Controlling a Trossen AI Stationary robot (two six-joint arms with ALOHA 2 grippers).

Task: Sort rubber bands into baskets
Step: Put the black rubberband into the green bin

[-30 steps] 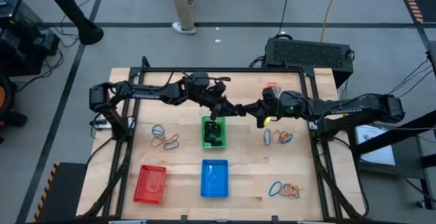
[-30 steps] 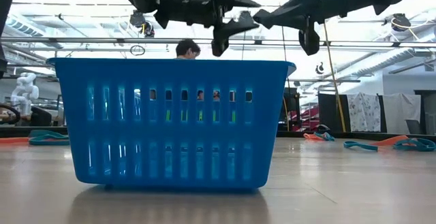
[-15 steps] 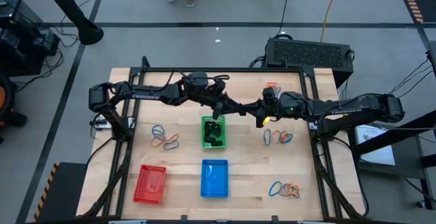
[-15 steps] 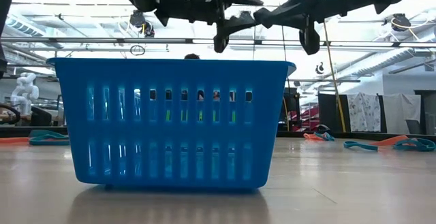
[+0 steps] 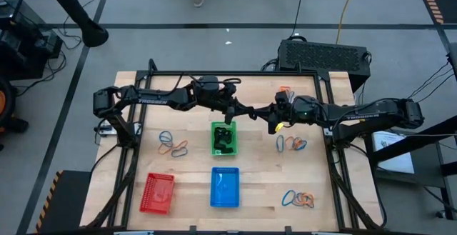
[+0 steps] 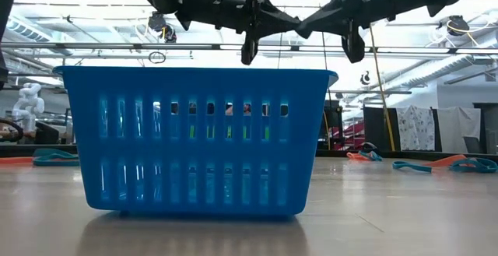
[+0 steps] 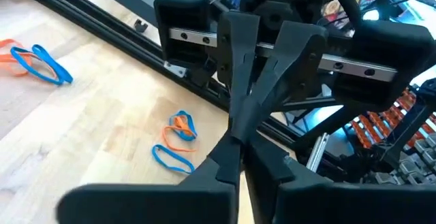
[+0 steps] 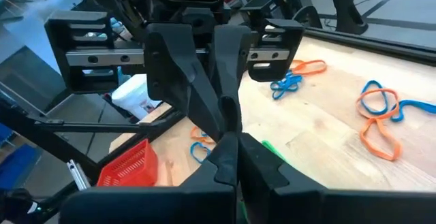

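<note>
High view: I hold the left gripper (image 5: 243,111) and the right gripper (image 5: 265,113) tip to tip above the green basket (image 5: 224,139), both pinched closed, probably passing a band I cannot see; other rubber bands (image 5: 173,146) lie on the table

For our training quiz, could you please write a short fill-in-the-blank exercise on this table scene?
1. The basket right below the two tools is ____.
2. The red basket stands to the ____ of the blue basket in the high view.
3. The left tool has its fingers ____.

Missing words: green; left; shut
</note>
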